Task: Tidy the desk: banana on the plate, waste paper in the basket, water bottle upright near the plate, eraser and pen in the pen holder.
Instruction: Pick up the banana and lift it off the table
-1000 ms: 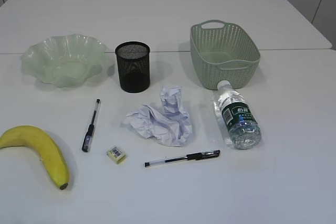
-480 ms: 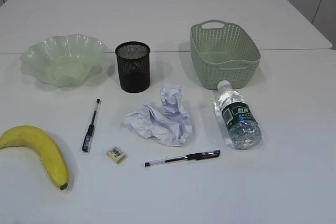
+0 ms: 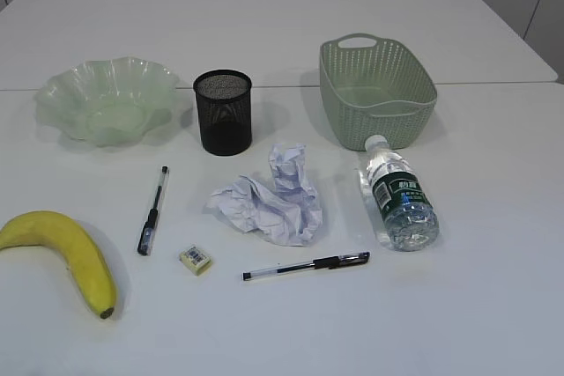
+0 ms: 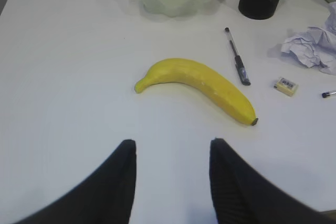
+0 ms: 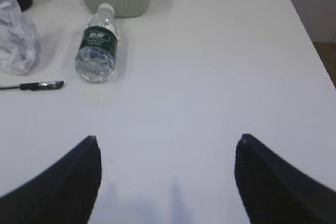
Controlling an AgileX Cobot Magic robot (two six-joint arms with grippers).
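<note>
A yellow banana (image 3: pixel 66 253) lies at the front left; it also shows in the left wrist view (image 4: pixel 199 85). The pale green plate (image 3: pixel 106 99) is at the back left. The black mesh pen holder (image 3: pixel 223 112) stands beside it. Crumpled waste paper (image 3: pixel 273 200) lies mid-table. The green basket (image 3: pixel 376 90) is at the back right. The water bottle (image 3: pixel 397 204) lies on its side before the basket. Two pens (image 3: pixel 152 210) (image 3: pixel 308 265) and a small eraser (image 3: pixel 196 259) lie in front. My left gripper (image 4: pixel 172 145) is open over bare table, short of the banana. My right gripper (image 5: pixel 168 140) is open and empty.
The white table (image 3: pixel 493 288) extends right of the bottle. A seam joins it to a second table behind (image 3: pixel 264 24). Neither arm shows in the exterior view.
</note>
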